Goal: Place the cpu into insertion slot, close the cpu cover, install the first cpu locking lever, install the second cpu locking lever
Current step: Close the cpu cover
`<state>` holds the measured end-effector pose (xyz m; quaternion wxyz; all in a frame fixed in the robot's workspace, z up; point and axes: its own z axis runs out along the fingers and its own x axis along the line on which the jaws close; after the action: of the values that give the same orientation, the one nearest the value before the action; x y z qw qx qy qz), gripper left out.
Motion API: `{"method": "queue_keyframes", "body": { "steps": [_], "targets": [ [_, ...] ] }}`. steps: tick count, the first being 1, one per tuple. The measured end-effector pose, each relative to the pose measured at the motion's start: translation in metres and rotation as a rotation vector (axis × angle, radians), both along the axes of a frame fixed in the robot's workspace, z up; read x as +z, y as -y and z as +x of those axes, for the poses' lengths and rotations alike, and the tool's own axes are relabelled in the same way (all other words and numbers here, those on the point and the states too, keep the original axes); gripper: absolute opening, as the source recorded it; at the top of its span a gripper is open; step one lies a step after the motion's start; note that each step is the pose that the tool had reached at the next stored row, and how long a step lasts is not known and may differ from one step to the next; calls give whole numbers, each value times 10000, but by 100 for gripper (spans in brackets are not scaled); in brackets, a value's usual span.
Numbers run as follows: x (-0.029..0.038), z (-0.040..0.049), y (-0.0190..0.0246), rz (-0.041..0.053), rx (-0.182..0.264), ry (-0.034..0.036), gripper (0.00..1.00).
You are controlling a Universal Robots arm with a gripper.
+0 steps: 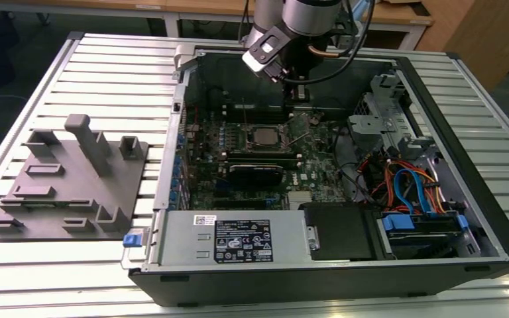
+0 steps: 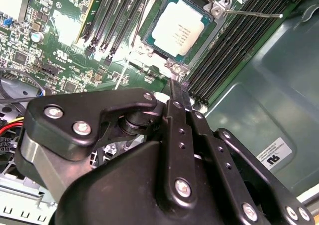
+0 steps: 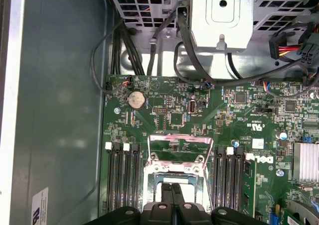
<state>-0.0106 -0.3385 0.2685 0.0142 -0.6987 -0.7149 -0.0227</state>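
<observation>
Gripper (image 2: 179,84) linkage occupies the foreground of both wrist views. Its two fingers (image 2: 175,110) are pressed together with nothing between them, and the tips are poised at the near edge of the insertion slot (image 3: 150,169). Closed fingers form one narrow probe, which is judged better suited to pushing small socket hardware than to picking up a part.

Locations below are given relative to the insertion slot.

1. Well off to the exterior view's left of the slot, a grey fixture plate (image 1: 64,185) lies on the slatted table (image 1: 104,59), outside the computer case (image 1: 502,218).
2. Just beside the slot, on both flanks, run long black memory slots (image 2: 239,41).
3. Inside the slot sits the cpu (image 2: 180,31), silver face up and apparently lying flat. The placing step appears complete.
4. Beyond the slot, on the side away from the fingers, the cpu cover (image 3: 180,136) appears raised, with green board showing through its window. The chip is therefore exposed and the cover is not yet closed.
5. A thin locking lever (image 2: 254,13) juts free from a slot corner across the memory slots. It is unlatched, consistent with an open cover.
6. To the exterior view's right of the slot, blue and orange cables (image 1: 409,185) are bundled clear of the socket.
</observation>
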Motion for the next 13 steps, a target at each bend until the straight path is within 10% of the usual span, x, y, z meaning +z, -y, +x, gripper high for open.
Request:
{"method": "queue_keyframes", "body": {
  "steps": [13],
  "targets": [
    [0, 57, 0, 0, -2, 0, 10]
  ]
}}
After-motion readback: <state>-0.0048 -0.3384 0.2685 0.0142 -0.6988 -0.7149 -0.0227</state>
